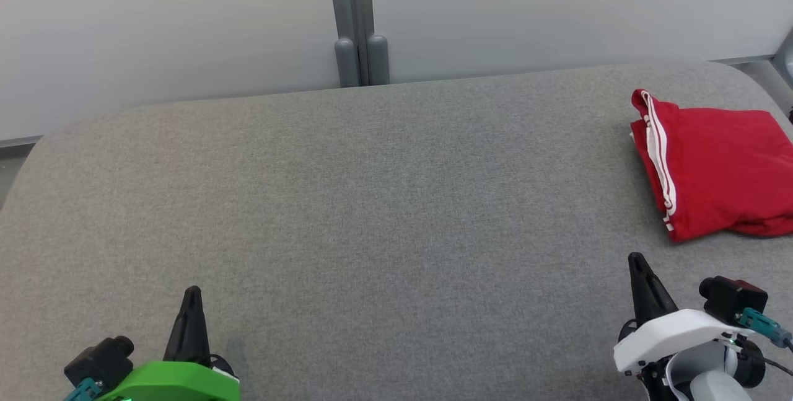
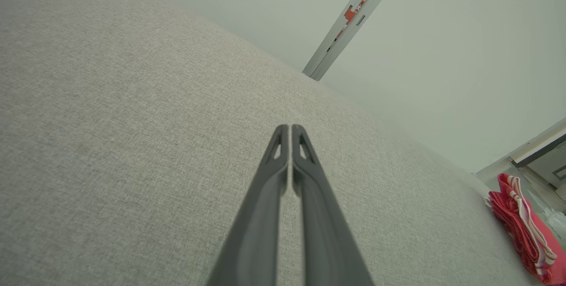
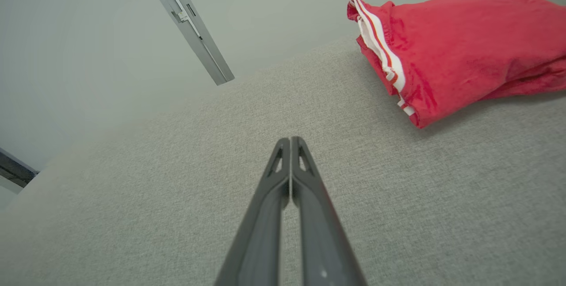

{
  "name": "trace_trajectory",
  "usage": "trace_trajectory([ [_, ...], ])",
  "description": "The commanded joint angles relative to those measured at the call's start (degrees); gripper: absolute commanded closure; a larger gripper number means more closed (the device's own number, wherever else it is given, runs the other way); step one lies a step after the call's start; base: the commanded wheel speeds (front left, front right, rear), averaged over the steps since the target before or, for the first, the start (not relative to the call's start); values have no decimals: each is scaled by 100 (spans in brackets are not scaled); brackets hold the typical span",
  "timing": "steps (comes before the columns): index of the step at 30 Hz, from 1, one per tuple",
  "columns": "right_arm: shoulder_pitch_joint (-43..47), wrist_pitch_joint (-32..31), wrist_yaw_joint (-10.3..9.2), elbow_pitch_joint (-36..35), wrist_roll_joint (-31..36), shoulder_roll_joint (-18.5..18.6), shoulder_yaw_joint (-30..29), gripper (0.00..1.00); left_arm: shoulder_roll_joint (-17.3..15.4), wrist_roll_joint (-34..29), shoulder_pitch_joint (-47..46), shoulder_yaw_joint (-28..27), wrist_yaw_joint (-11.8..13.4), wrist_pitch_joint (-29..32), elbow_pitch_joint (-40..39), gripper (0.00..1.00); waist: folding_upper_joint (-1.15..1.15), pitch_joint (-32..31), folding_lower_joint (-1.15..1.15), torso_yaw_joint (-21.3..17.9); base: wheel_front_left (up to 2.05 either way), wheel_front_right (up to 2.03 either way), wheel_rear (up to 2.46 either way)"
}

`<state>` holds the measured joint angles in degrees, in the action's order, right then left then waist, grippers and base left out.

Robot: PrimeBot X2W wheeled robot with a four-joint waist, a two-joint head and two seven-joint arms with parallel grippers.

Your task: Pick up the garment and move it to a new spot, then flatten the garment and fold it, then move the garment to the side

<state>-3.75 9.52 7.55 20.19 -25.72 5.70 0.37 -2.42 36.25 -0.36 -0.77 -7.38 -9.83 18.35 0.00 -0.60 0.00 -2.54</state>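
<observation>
Since folded at the desk's [image 1: 372, 202] right edge, looks finished — red garment [image 1: 712, 171] untouched, left fingers [image 1: 191, 320] and right fingers [image 1: 644, 289] closed, empty; calls for nothing more.

Honestly, nothing readable here. The closest thing is a little red-orange sticker [image 2: 352, 13] on the grey metal post [image 2: 326, 53] in the left wrist view, but it's way too small and blurry to make out any letters or numbers. The red garment [image 1: 718, 165] has white stripes [image 1: 659, 152] running along one edge. They're plain stripes, with no logo or lettering I can read on it.
</observation>
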Motion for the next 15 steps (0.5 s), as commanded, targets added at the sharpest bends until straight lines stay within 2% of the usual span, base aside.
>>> trace_trajectory([
  [1, -132, -56, -2, -118, -256, 7, -47, 100, -23, 210, -185, -47, -3, 47, -112, 100, 0, 1, 0, 4, 0, 0, 0],
  [15, -168, -358, -3, -225, -1518, -47, -173, 100, -31, 1276, -280, -155, -6, 362, -180, 100, 0, 11, 0, 37, 0, 0, 0],
])
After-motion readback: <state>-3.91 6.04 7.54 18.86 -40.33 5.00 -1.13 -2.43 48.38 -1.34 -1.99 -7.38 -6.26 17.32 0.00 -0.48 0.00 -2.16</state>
